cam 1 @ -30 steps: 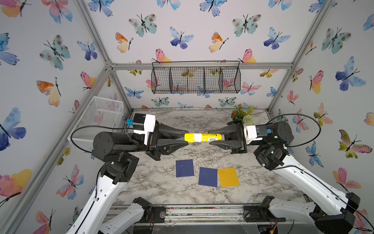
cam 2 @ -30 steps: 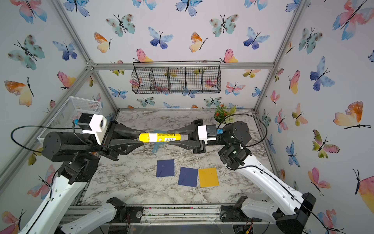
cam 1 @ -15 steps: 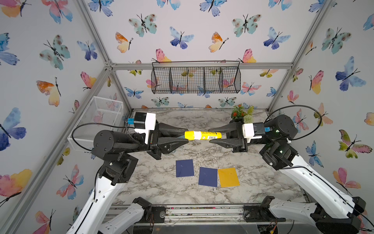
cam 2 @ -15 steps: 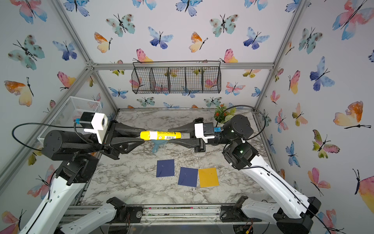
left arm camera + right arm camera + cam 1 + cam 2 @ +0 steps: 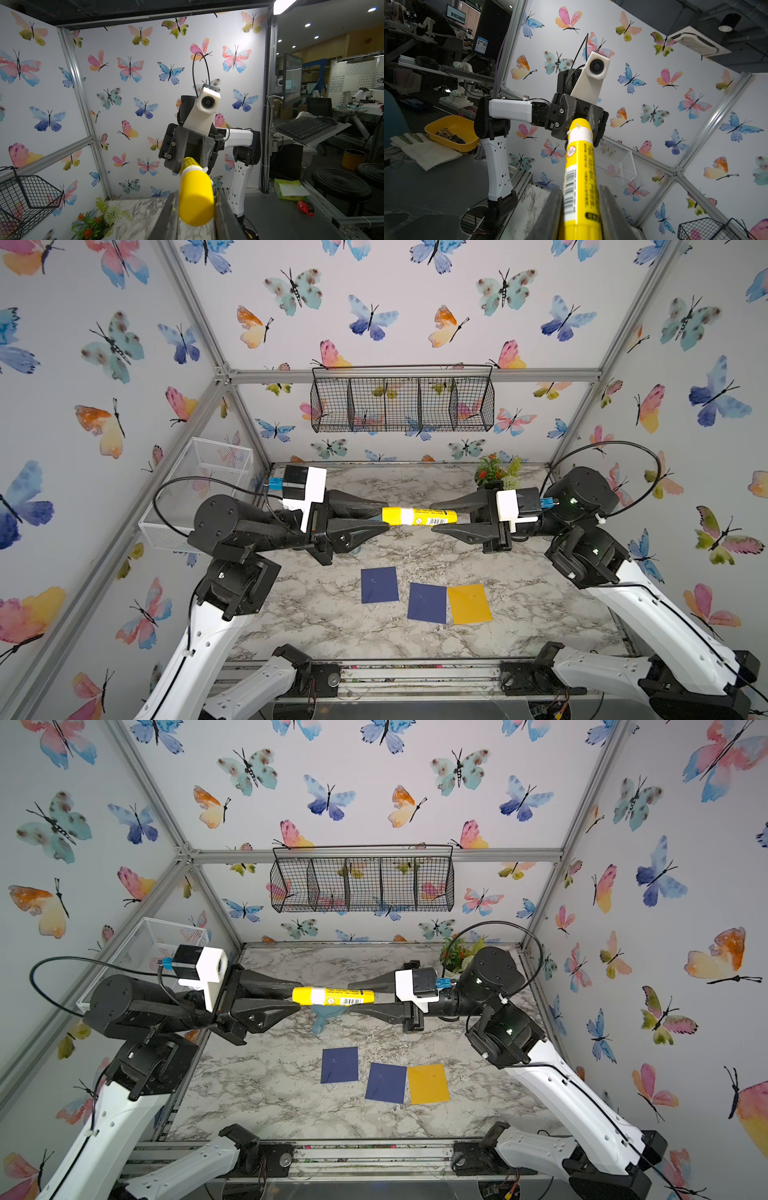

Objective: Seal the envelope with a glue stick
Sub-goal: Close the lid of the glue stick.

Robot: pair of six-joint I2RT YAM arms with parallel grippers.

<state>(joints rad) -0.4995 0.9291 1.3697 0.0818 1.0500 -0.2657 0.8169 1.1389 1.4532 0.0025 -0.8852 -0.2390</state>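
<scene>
Both arms have the glue stick (image 5: pixel 417 516) strung between them, held level in mid-air over the far half of the marble table (image 5: pixel 316 614). The left gripper (image 5: pixel 386 516) is clamped on the plain yellow end and the right gripper (image 5: pixel 434 518) is pinching the labelled end, with a stretch of tube showing between their tips.

On the near half lie the left blue envelope (image 5: pixel 379 585), the middle blue envelope (image 5: pixel 427 602) and the yellow envelope (image 5: pixel 469 603). The last two are touching edge to edge, and a slim gap splits the blues. There's plenty of bare marble either side. The plant (image 5: pixel 494 470) sits in the far right corner, just behind the right gripper. The white mesh bin (image 5: pixel 199 489) is past the left table edge.
</scene>
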